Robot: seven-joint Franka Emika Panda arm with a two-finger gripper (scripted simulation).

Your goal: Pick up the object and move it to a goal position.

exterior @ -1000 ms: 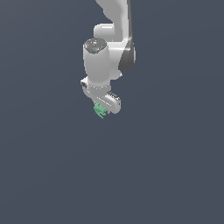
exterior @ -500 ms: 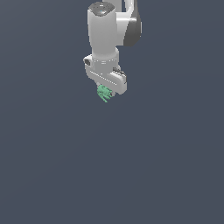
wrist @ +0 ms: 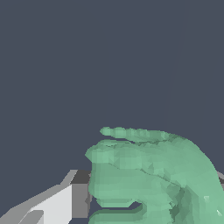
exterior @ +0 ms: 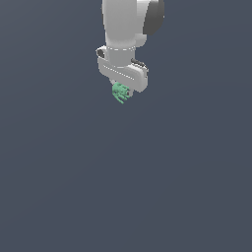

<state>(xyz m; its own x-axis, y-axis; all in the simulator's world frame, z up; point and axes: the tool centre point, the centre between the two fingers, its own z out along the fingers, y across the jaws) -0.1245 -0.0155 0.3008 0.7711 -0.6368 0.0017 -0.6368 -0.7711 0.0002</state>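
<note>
Exterior view, left to right: the left part of the frame is plain dark blue-grey background (exterior: 49, 162), flat, no edges or markings to read. Centre, slightly left of the midline and high up, the white arm (exterior: 120, 24) comes down from the top edge with a dark grey joint cap on its right side. Under it the gripper (exterior: 121, 93) points downward, body tilted so its right end sits lower than its left. The object (exterior: 120, 93), mint-green and lumpy with short prongs, hangs at the gripper's tips, prongs sticking out below and to the left of the hand, well above the lower half of the frame with only background under it. Fingers are spread wide around the object, gripping its upper part; the exact contact faces are hidden by the hand body, so I can't say how deep it sits. Right of the arm is more of the same background. Wrist view: one white finger (wrist: 52, 203) with a dark grey pad meets the object's (wrist: 148, 175) side, and the green prongs fill the area next to it; the second finger is probably behind the green mass, only a grey sliver shows at the far edge.
</note>
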